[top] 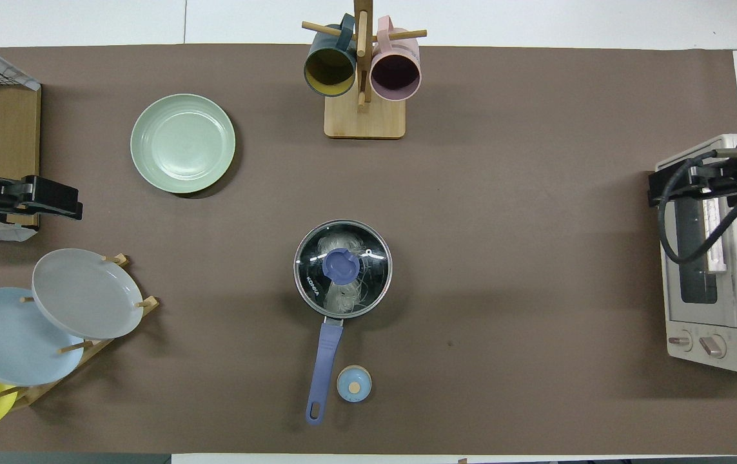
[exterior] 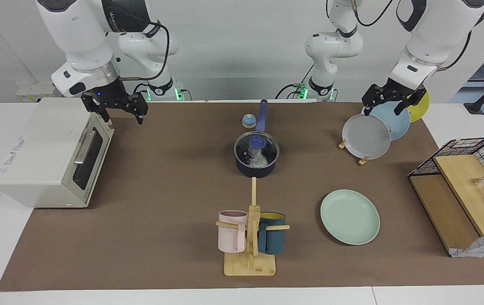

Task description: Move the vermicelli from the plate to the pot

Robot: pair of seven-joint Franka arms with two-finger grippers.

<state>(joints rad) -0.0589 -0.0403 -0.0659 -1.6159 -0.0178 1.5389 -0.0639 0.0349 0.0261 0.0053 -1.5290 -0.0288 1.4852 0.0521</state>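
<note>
**Lid bars the pot; open mat around it**

We see a glass lid (exterior: 256, 149) closing the pot (exterior: 255, 167). The mug tree (exterior: 251, 237) stands farther out, the small blue knob (exterior: 248, 121) just beside the pot's handle. The plate (exterior: 350, 216) lies bare.

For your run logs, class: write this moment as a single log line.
vermicelli: in pot, glass lid on | plate: bare | left gripper: open, over mat between plate rack and green plate | right gripper: open, over toaster oven

A white toaster oven (exterior: 51, 156) sits at the right arm's end; pink mug (exterior: 232, 231) and teal mug (exterior: 272, 239) hang on a wooden mug tree (exterior: 251, 254); grey plate (exterior: 366, 136), light blue plate (exterior: 396, 120) and yellow plate (exterior: 420, 106) stand racked.
</note>
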